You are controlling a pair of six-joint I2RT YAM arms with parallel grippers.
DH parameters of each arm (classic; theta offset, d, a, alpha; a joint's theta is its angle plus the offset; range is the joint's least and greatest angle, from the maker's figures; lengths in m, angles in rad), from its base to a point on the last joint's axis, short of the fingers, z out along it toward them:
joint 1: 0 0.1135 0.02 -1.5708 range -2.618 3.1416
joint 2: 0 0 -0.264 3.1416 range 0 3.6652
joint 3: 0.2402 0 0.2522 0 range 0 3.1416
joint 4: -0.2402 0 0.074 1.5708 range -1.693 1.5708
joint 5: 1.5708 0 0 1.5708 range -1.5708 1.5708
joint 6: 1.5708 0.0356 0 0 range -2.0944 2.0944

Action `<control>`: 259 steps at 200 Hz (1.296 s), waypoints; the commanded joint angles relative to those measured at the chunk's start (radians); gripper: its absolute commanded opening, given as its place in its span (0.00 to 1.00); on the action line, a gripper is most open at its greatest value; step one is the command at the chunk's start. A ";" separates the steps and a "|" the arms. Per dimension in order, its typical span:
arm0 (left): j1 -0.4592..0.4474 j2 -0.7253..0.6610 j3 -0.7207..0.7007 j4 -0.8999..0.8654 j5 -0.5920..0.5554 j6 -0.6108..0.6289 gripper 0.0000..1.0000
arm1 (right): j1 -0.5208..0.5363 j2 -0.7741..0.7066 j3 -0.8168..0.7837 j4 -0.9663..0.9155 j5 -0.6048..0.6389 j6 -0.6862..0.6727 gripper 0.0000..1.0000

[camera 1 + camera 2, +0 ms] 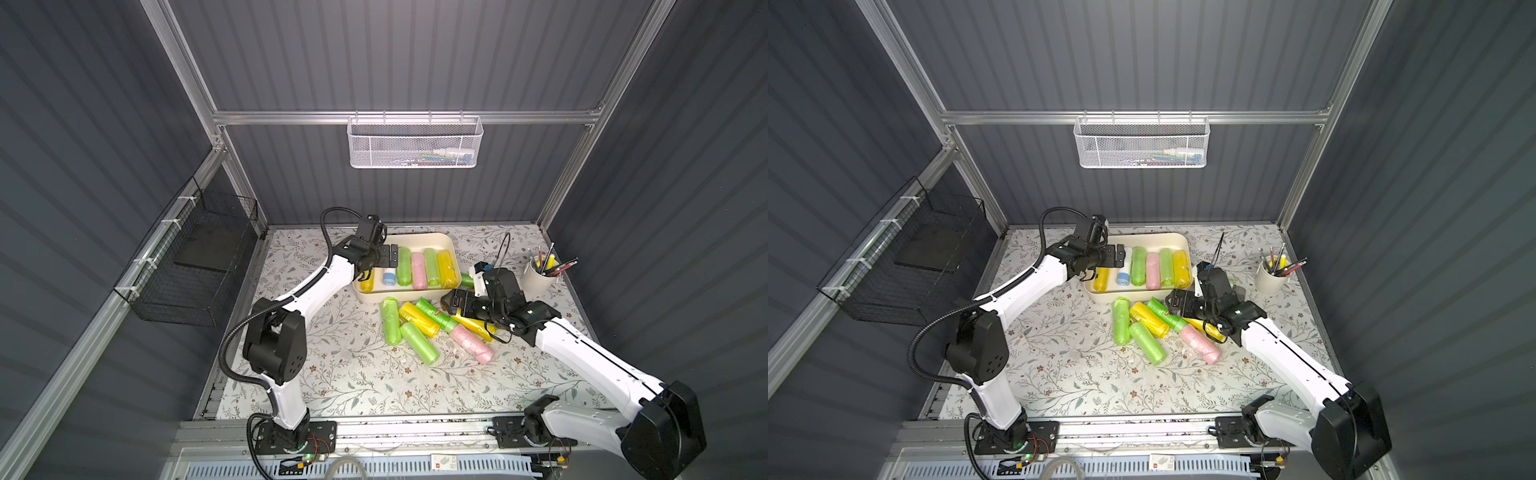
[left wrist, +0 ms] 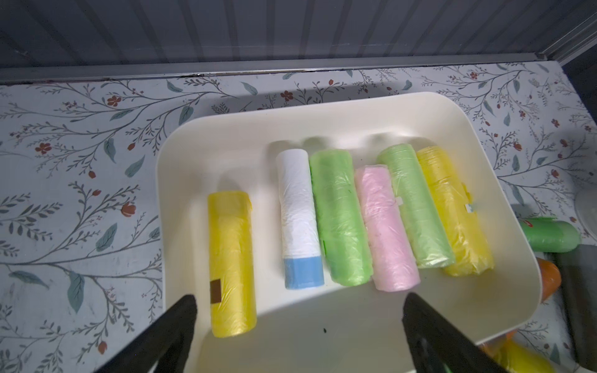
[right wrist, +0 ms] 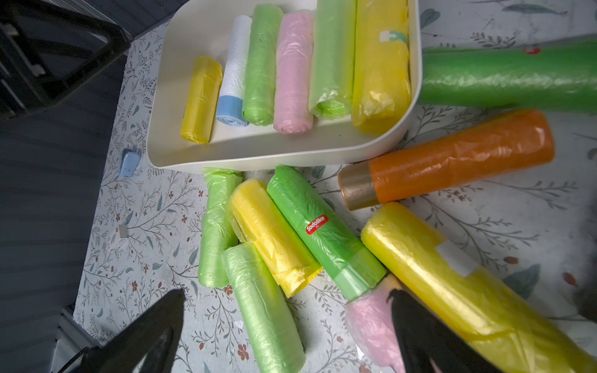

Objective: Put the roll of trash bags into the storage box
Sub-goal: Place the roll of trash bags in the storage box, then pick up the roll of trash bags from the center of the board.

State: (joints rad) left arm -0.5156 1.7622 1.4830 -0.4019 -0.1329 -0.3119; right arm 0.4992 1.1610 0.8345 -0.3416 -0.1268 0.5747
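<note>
the left gripper [image 2: 298, 300] hangs spread and empty over the storage box [image 2: 307, 129], where six rolls of trash bags [image 2: 339, 219] lie side by side (one yellow roll [image 2: 231, 258] apart), and the right gripper [image 3: 287, 292], likewise spread, hovers over loose rolls [image 3: 274, 235] beside it.

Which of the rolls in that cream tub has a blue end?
The white roll in the storage box; the other rolls there are yellow, green or pink.

six rolls [image 2: 387, 226] in storage box [image 2: 258, 135] | loose rolls [image 3: 274, 232] — before box, on table [image 3: 145, 226]
</note>
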 commanded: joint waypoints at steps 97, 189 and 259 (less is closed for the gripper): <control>-0.003 -0.617 -0.629 0.104 0.130 -0.188 1.00 | 0.288 0.163 0.087 -0.184 0.212 0.047 0.97; -0.002 -0.728 -0.738 0.107 0.234 -0.249 1.00 | 0.402 0.324 0.151 -0.204 0.186 0.016 0.85; -0.001 -0.808 -0.840 0.155 0.304 -0.380 1.00 | 0.407 0.379 0.133 -0.170 0.160 -0.009 0.76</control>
State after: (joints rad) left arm -0.5156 0.9894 0.6865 -0.2848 0.1181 -0.6201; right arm 0.9005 1.5177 0.9668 -0.5201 0.0441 0.5835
